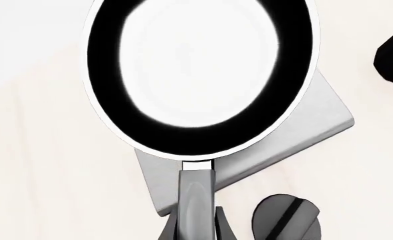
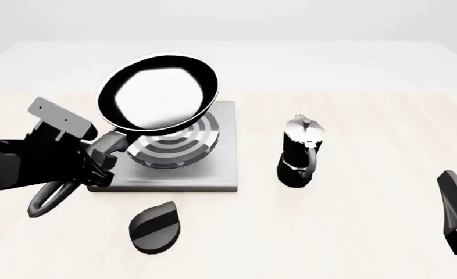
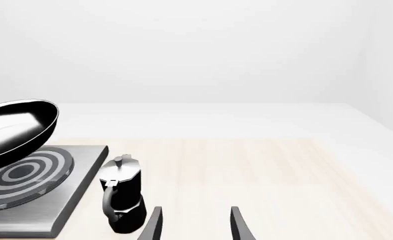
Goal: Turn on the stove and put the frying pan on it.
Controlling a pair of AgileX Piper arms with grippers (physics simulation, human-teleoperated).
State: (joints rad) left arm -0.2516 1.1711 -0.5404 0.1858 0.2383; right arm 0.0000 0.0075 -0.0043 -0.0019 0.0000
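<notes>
Fingers of the left gripper clamp the frying pan handle, holding it tilted above the stove; setting down remains. Knob at 6 o'clock. Right gripper open, idle.

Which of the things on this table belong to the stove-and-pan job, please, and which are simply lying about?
Job:
- round black frying pan, held by left gripper
- flat grey metal stove plate
- black teardrop knob

Lying about:
- small black-and-silver moka pot

Table: stove, knob, moka pot.
</notes>
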